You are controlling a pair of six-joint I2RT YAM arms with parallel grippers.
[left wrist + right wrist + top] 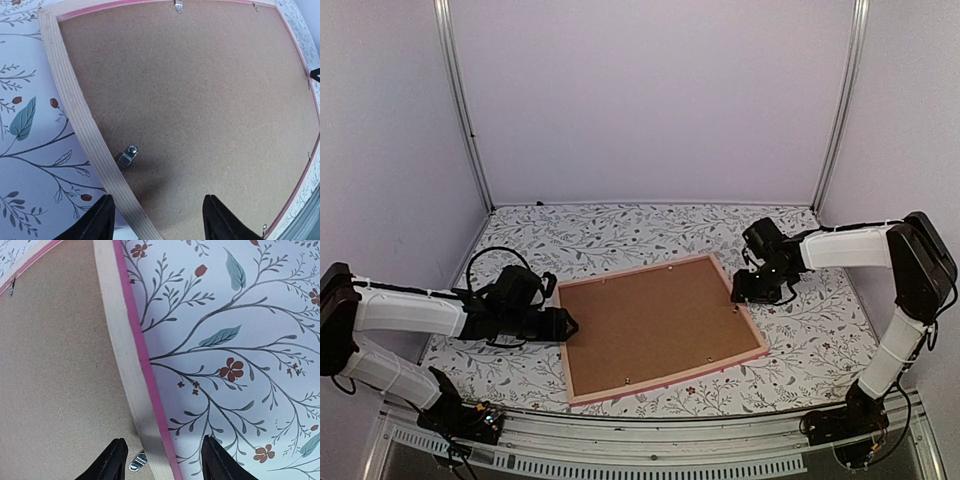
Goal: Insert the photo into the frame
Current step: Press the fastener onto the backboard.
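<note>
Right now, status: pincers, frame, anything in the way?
Left pincer open at left edge of frame. Right pincer open at right edge. Frame face down, backing board in; photo not in view. No obstruction seen.

A floral-patterned table cover (620,225) lay flat. A brown backing board (655,325) rested at centre, with metal tabs (127,156) along its edges.

**Left arm** (405,312), **right arm** (845,247): white covers, seemingly wrapped fabric, over black joints.
**Left gripper** (570,325), **right gripper** (738,296): black, blocky housings.
**Fingers** (100,220): matte black, tapered, smooth-faced.
**Cable loop** (485,262): black, thin, behind the left gripper.
**Bases** (460,420): black.
</note>
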